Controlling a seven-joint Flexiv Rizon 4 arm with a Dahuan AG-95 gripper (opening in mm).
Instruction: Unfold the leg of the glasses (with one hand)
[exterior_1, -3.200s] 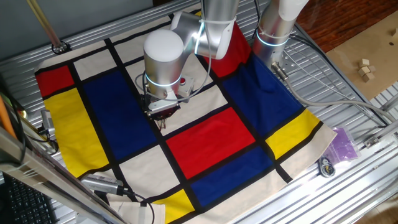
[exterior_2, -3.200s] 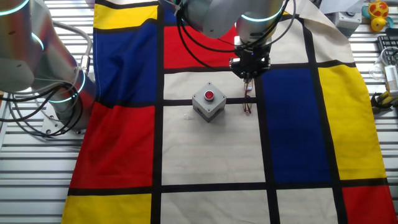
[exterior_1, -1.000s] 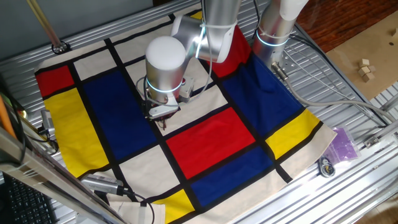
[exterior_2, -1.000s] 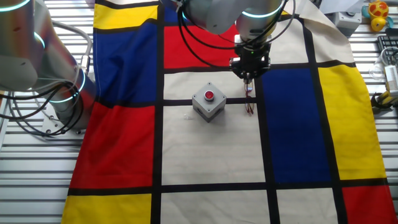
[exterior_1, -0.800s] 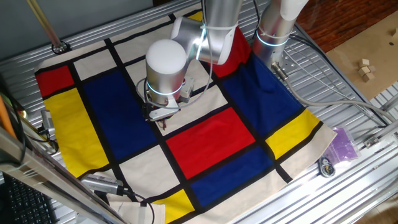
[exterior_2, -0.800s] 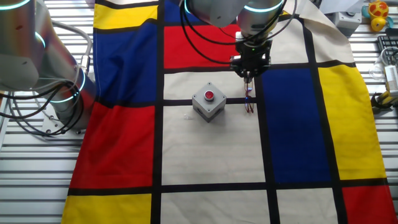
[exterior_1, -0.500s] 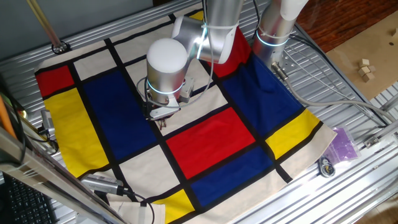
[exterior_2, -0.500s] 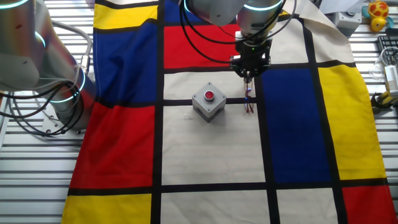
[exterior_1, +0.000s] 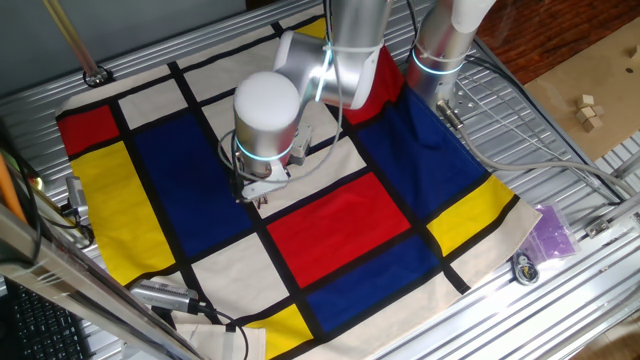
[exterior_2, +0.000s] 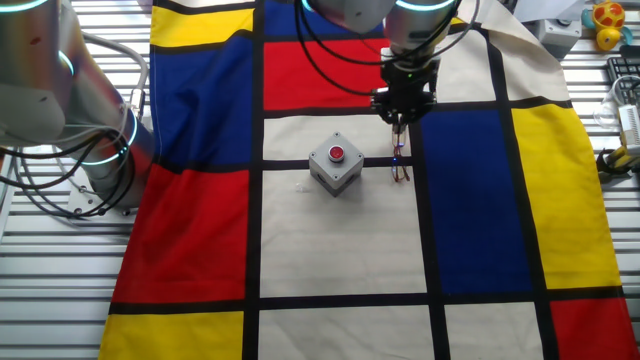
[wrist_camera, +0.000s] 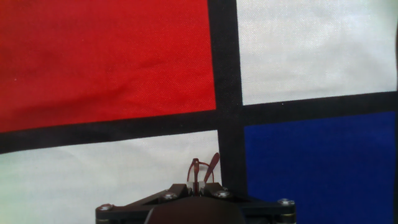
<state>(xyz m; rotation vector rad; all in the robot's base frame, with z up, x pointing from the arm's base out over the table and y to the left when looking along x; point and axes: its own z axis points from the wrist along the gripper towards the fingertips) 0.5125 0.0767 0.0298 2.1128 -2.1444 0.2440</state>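
Observation:
The glasses are a small dark brownish wire frame hanging from my gripper, just right of the grey button box, over a black line of the cloth. In the hand view the fingers of my gripper are closed together, and thin reddish-brown wire parts of the glasses stick out from between them. I cannot tell which wire is the leg. In one fixed view the gripper is under the arm's white cap and the glasses barely show below it.
A grey box with a red button stands on a white square just left of the glasses. A checked red, blue, yellow and white cloth covers the table. A second arm's base stands at the far edge.
My gripper has stayed in the same place beside the box, with the glasses still in it. The glasses hang at the same height as before. The box has not moved.

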